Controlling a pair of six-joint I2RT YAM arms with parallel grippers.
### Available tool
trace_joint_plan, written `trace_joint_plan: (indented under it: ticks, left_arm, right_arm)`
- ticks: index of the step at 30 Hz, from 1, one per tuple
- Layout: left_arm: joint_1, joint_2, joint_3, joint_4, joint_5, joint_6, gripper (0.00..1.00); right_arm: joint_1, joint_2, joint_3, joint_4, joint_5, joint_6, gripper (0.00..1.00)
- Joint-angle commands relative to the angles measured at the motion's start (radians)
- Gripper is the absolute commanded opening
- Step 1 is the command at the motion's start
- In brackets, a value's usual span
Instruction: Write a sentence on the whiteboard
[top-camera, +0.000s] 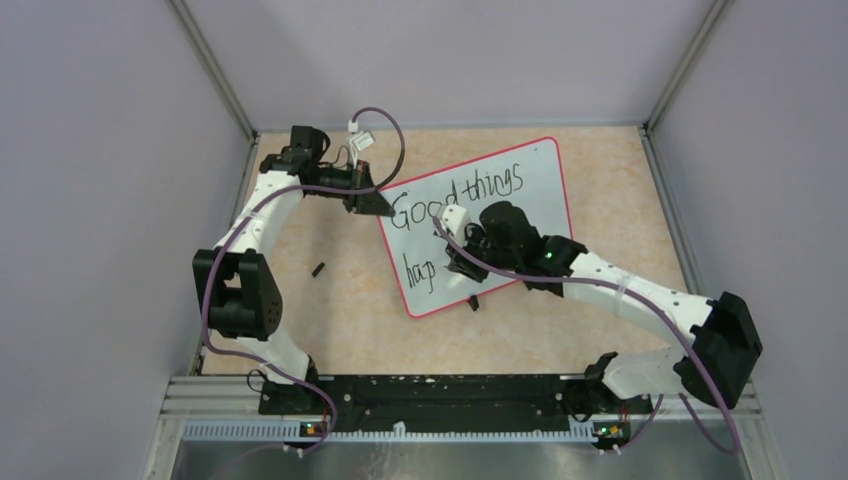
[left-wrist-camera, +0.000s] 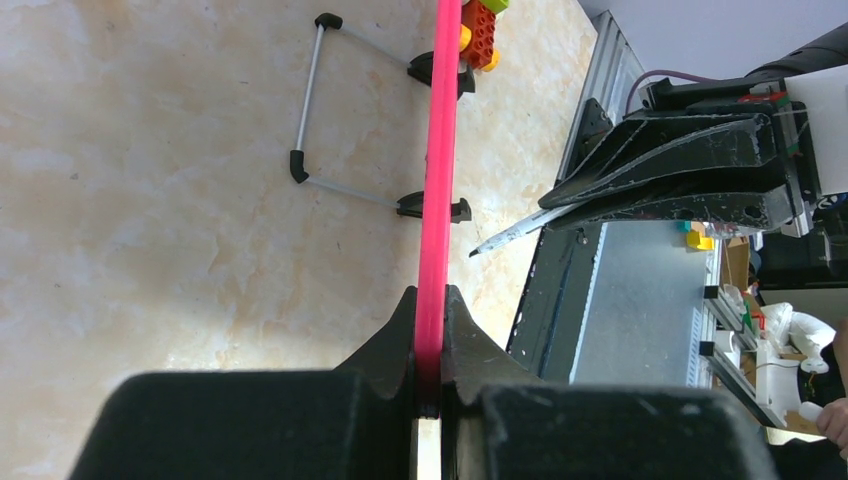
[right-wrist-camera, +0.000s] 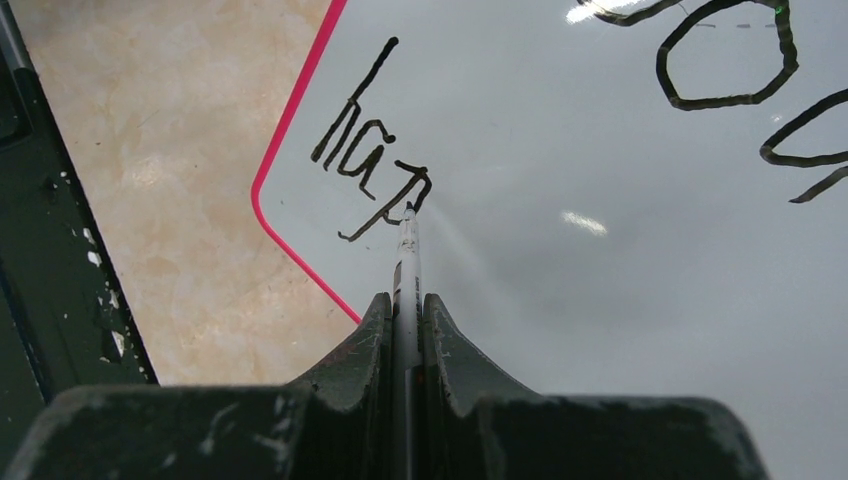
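The whiteboard (top-camera: 530, 190) lies slanted in mid table, glossy white with a thin red frame. The sentence (top-camera: 455, 197) reads "Good things" in black, with "hap" (top-camera: 421, 272) below it. My left gripper (top-camera: 368, 201) is shut on the board's red edge (left-wrist-camera: 437, 180) at its far left corner; in the left wrist view the gripper (left-wrist-camera: 430, 330) sees the board edge-on. My right gripper (top-camera: 462, 262) is shut on a white marker (right-wrist-camera: 405, 262), and the tip is just off the board at the "p" of "hap" (right-wrist-camera: 362, 165). The gripper (right-wrist-camera: 404, 308) hovers low over the board.
A small black piece (top-camera: 318, 269) lies on the table left of the board. The board's wire stand with black feet (left-wrist-camera: 308, 110) shows beside the red edge, and coloured toy bricks (left-wrist-camera: 478, 30) beyond it. Grey walls enclose the table; a metal rail (top-camera: 400, 430) runs along the near edge.
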Motion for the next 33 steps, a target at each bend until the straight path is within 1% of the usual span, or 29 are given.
trace_joint_plan:
  ticks: [1,9,17,26,33]
  left_arm:
    - [-0.004,0.006,0.041,0.062,-0.109,0.038,0.0]
    - [-0.004,0.001,0.038,0.062,-0.112,0.041,0.0]
    - [-0.004,0.006,0.038,0.061,-0.111,0.043,0.0]
    - [-0.004,0.008,0.04,0.061,-0.111,0.044,0.0]
    - [-0.004,0.009,0.039,0.061,-0.112,0.044,0.0]
  right_arm:
    - [-0.007,0.0,0.034,0.012,0.052,-0.023,0.0]
    - [-0.014,0.039,0.033,0.035,0.061,-0.035,0.0]
    - [-0.077,0.031,0.05,0.019,0.081,-0.05,0.0]
    - [-0.083,0.033,0.075,0.016,0.067,-0.053,0.0]
    - [-0.083,0.034,0.048,0.001,0.055,-0.051,0.0]
